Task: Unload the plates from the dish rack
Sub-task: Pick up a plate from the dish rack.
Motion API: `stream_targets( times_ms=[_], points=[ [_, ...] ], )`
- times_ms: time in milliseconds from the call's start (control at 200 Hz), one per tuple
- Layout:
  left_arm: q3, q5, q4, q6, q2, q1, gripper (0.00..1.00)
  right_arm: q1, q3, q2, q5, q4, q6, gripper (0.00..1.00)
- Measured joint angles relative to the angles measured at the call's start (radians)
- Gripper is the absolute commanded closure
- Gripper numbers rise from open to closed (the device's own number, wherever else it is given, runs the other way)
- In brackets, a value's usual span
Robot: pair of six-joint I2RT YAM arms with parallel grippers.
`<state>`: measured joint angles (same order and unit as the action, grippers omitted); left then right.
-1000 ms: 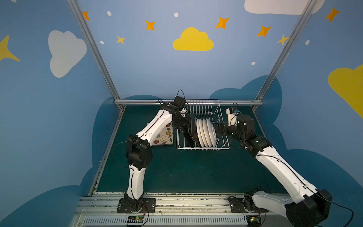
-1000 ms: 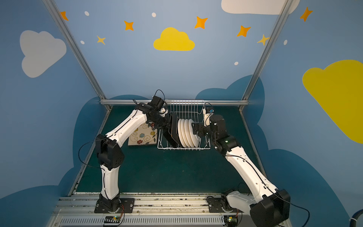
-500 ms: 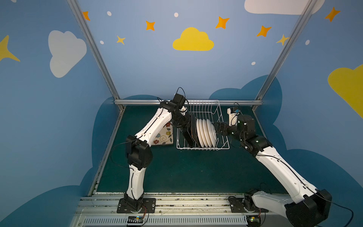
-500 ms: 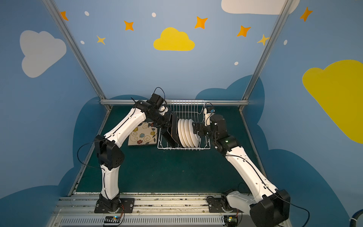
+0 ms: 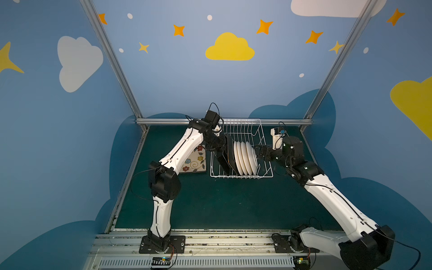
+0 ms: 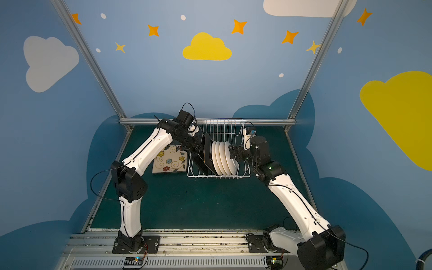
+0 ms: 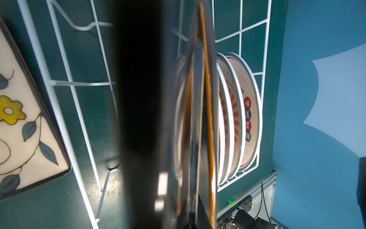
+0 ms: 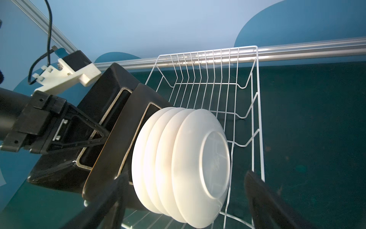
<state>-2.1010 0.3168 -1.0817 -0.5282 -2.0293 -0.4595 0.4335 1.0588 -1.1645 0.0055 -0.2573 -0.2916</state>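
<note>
The white wire dish rack (image 5: 240, 120) (image 6: 222, 120) (image 8: 255, 99) (image 7: 59, 83) holds two black-backed square plates (image 8: 114, 158) on edge. Beside them stand several round white plates (image 5: 245, 157) (image 6: 223, 159) (image 8: 188, 158) (image 7: 237, 119). My left gripper (image 5: 224, 149) (image 6: 201, 149) (image 8: 106, 136) (image 7: 194, 216) is shut on the rim of one black square plate. My right gripper (image 5: 259, 153) (image 6: 232, 154) (image 8: 186, 202) is open, with its fingers on either side of the round plates' outer end. Another square plate (image 5: 195, 159) (image 6: 169, 160) (image 7: 19, 119) lies face up on the table left of the rack.
The table top (image 5: 222, 205) is a dark green mat. An aluminium rail (image 5: 163, 121) runs along the back just behind the rack, with blue walls close on three sides. Both arm bases stand on the front rail (image 5: 222, 240).
My left wrist has risen slightly while still gripping the black square plate. The right arm has not moved.
</note>
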Motion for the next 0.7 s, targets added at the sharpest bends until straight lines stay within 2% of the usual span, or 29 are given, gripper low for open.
stream_targets(
  times_ms=[701],
  points=[
    [0.022,0.022,0.021,-0.037,0.064,0.032,0.97,-0.004,0.0,0.0,-0.016,0.0,-0.006,0.1]
  ],
)
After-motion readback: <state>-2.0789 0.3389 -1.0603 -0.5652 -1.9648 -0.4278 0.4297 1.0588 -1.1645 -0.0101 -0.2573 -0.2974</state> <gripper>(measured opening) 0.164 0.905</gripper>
